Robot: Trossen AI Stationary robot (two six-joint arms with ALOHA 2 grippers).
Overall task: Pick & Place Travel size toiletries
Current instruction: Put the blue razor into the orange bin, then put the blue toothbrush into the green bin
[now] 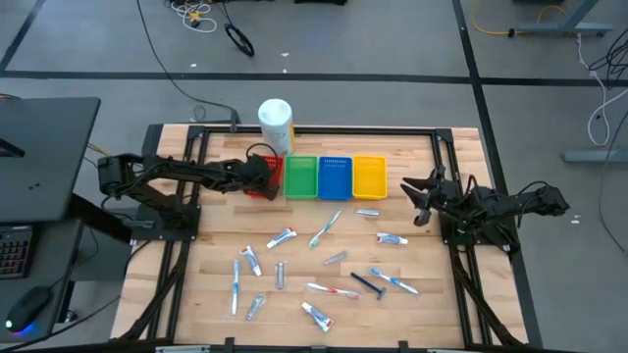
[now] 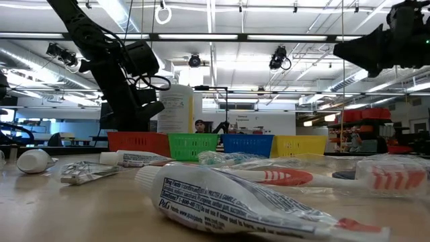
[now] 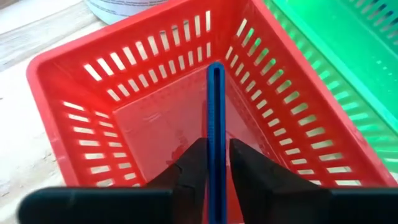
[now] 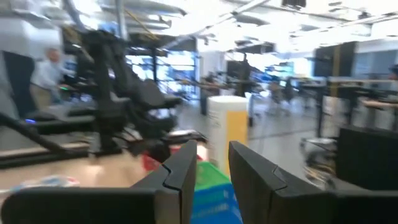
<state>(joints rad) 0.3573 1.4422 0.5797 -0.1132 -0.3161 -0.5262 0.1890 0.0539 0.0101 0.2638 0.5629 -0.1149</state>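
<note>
We are seeing the left pincer (image 3: 214, 163) clenching a slim blue stick-like item (image 3: 215, 112), probably a razor handle seen edge-on, and holding it over the inside of the red bin (image 3: 81, 118). In the high view this left pincer (image 1: 261, 173) is hanging above the red bin (image 1: 272, 188) at the left end of the bin row.

The right pincer (image 1: 416, 188) is hovering off to the right of the yellow bin (image 1: 369, 176), with its fingers (image 4: 180, 171) parted and nothing between them.

We are counting four bins: red, green (image 1: 300, 177), blue (image 1: 335, 176) and yellow, standing side by side. As far as we can see, the red bin's floor is bare under the held item, and the other three are showing no contents from above. One white cylindrical canister (image 1: 275, 123) is standing behind the red and green bins.

On the tabletop (image 1: 211, 245), in front of the bins, roughly fourteen travel size toiletries (image 1: 324, 265) are lying scattered: small white tubes (image 1: 283, 236), slim toothbrushes (image 1: 325, 229), a dark blue razor (image 1: 368, 285) and small silvery tubes (image 1: 280, 275). We cannot give an exact split by kind.
</note>
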